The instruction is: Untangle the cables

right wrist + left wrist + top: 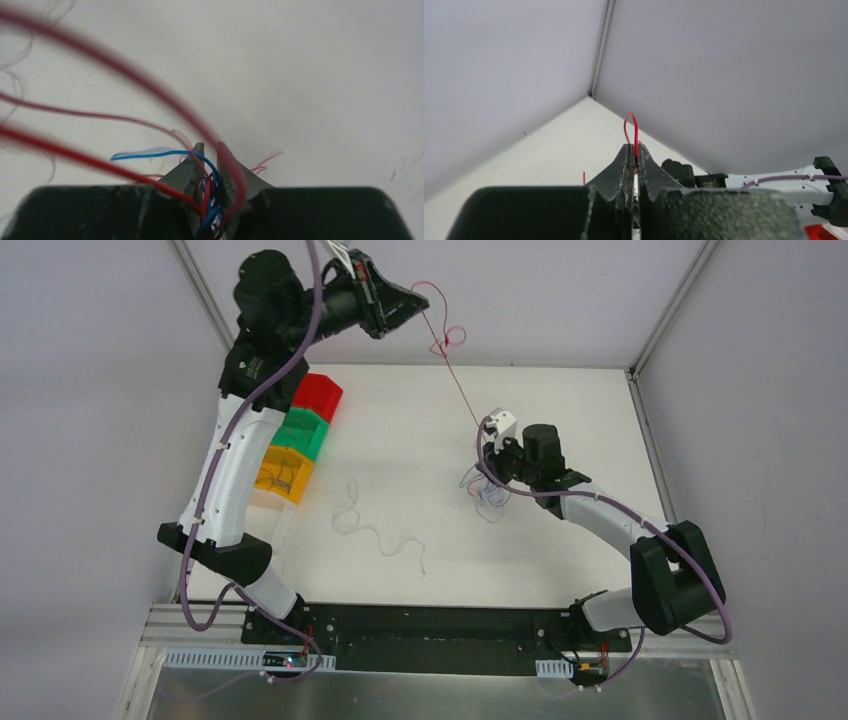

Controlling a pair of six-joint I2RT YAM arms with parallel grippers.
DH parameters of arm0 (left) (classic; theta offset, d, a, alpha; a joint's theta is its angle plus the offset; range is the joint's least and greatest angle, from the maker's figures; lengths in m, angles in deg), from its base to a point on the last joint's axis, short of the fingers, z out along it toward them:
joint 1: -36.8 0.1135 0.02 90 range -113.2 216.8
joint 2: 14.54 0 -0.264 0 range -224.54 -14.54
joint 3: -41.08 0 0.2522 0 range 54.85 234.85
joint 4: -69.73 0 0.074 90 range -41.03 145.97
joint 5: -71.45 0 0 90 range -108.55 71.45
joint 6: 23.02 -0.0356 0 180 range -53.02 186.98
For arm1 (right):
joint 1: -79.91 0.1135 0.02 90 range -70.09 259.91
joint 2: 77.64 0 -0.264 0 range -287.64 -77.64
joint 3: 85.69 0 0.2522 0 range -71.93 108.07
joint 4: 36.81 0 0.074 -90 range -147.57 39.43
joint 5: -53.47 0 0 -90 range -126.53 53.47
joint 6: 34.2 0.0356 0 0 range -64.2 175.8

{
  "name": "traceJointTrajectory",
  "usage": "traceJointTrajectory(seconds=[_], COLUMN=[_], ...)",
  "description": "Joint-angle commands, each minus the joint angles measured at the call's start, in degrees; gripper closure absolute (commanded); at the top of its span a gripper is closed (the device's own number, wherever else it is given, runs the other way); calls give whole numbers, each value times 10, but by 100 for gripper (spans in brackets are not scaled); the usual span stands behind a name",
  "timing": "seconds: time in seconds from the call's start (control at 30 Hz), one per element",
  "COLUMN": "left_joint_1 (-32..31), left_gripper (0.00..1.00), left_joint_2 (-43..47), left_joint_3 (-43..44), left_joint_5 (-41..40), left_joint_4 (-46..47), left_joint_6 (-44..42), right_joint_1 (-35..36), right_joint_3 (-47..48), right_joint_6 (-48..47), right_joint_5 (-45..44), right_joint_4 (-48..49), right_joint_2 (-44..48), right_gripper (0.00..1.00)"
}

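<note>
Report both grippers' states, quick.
Left gripper: closed, holding the red cable.
Right gripper: closed on the tangle of red and blue strands.

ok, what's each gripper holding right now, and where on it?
Left gripper pinches the red cable just below a small loop, up high. Right gripper clamps the red-and-blue tangle at its bunched strands.
</note>
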Motion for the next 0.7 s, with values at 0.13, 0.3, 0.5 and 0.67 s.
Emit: traceJointTrajectory(seconds=[0.13,0.3,0.5,0.67], left_joint_1=[50,81,113,117], left_gripper=[100,100,100,100], left_joint_2=[-8,-13,-16,-11], left_joint_3=[142,177,212,229], left_joint_5=[-6,-31,-103,-194], left_joint_4=[15,16,18,6], left_joint_6=[-48,-40,-54,-110], right_joint_1=[-75,-105,-123,-136], right_joint_3=[-6,-11,-27,-32], right_joint_6=[-125,-177,-222,-246], right_joint_5=[-6,-7,-25,-37], right_joint_4=[-152,-240,-288,-325], right_joint_2=[-13,-1,5,-3], right_gripper=[81,68,71,99])
